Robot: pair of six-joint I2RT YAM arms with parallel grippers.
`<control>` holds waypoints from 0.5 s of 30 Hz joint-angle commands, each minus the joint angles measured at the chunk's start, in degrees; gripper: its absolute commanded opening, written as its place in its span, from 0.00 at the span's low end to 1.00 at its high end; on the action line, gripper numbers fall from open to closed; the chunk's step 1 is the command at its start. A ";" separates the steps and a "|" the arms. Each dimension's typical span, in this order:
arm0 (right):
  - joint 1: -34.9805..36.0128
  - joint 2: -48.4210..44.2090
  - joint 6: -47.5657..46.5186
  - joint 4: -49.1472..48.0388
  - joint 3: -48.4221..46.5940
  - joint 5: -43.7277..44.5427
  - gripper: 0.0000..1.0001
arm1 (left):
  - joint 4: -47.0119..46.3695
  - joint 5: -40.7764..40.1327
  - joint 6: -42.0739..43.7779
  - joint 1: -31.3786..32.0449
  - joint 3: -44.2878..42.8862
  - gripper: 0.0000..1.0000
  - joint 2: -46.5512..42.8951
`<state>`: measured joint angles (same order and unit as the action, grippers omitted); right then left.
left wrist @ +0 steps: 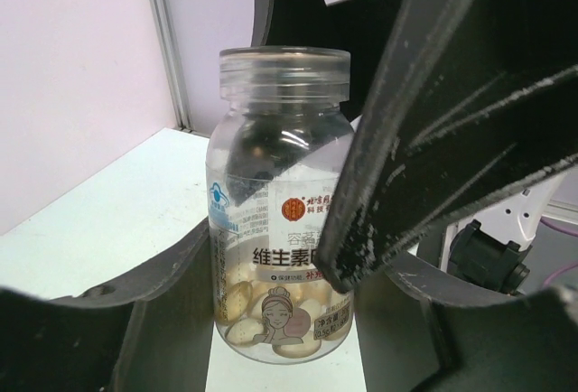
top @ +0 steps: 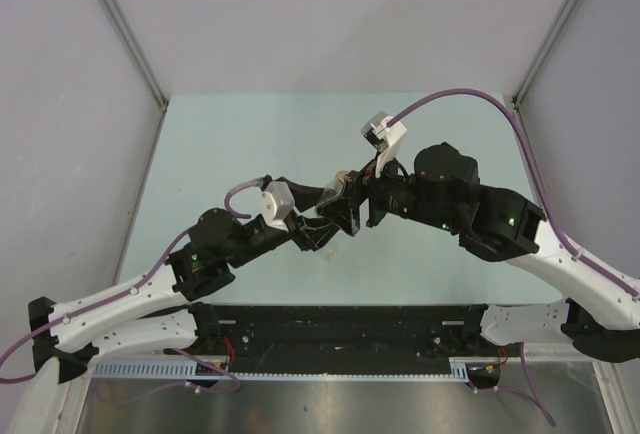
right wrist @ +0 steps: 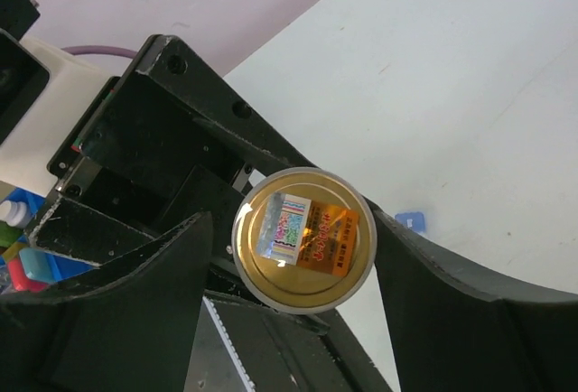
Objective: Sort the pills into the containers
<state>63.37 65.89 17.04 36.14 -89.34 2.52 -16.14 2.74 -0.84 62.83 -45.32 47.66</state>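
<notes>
Left wrist, one jar (left wrist: 282, 130) holding pills (left wrist: 271, 320), pinched by left end effector (left wrist: 289, 270), right end effector (right wrist: 298, 246)

Overhead far; left wrist close on jar (left wrist: 280, 202)

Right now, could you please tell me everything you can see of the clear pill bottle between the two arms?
The bottle is clear plastic, round and stubby, and is held in the air. It carries a printed label with Chinese text and a drawn face. Pale tan pills fill only its bottom. From above, its cap shows a gold top with a sticker. The left pincer clamps its lower body. The right pincer straddles the cap, contact unclear.
</notes>
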 commanded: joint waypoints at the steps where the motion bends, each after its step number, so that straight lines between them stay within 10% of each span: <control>1: 0.26 -1.03 -0.25 -1.34 0.57 -1.47 0.76 | -1.88 -0.20 2.42 0.01 0.23 0.01 -0.81; 12: 0.17 -1.29 -0.60 -2.65 1.45 -1.82 0.30 | -1.88 0.51 1.81 0.01 0.32 0.00 -0.73; 15: 0.26 -2.08 -1.21 -3.35 1.80 -3.58 0.61 | -1.88 0.60 1.46 0.01 0.32 0.00 -0.73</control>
<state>63.24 65.49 16.45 35.42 -87.96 2.17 -16.08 3.01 -0.86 62.83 -44.97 47.46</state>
